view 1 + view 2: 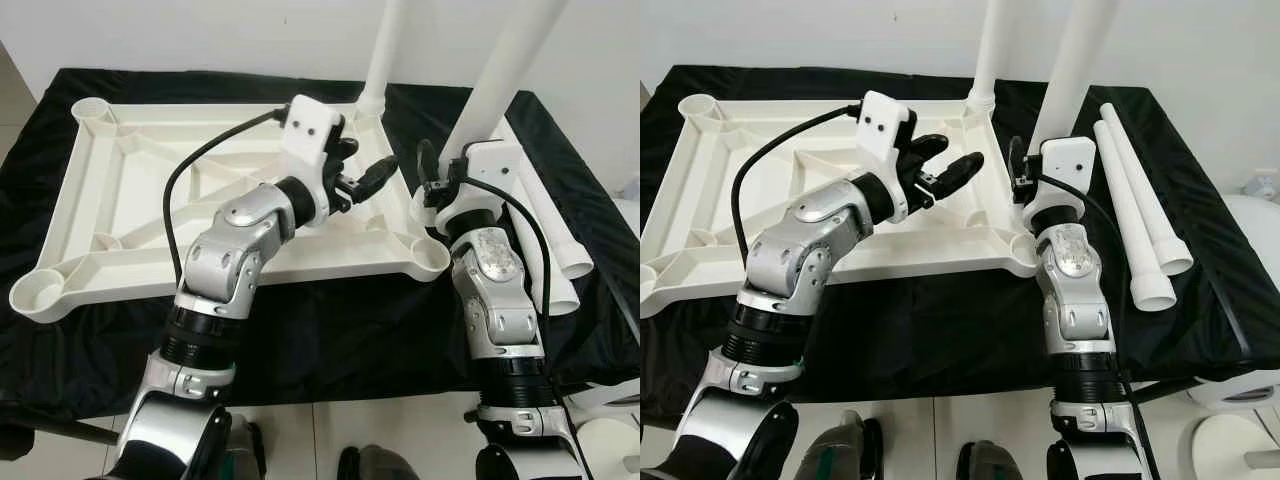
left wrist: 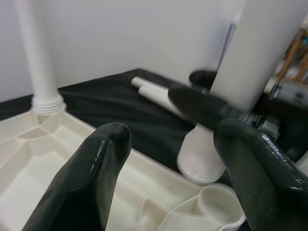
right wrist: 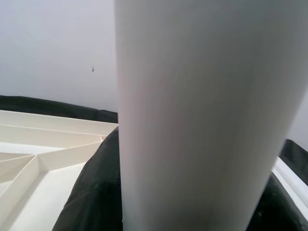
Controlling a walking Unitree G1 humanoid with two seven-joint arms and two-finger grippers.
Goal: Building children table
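— Black-draped bench (image 1: 330,330) holds the upturned tabletop (image 1: 150,215); how far?

— One leg (image 1: 383,50) screwed in. Right gripper (image 1: 440,180) clenches the second leg (image 1: 500,70) beside its corner socket (image 1: 432,255); left gripper (image 1: 365,180) gapes empty; two spare legs (image 1: 1140,200) wait.

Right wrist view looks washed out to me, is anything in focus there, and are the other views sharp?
Right wrist view: the held table leg sits so close it is a soft blur; the tabletop ribs behind read clearer. Left wrist view: the left gripper's fingers and the standing leg are fairly sharp. Both eye views are sharp and evenly lit, the black cloth without glare.
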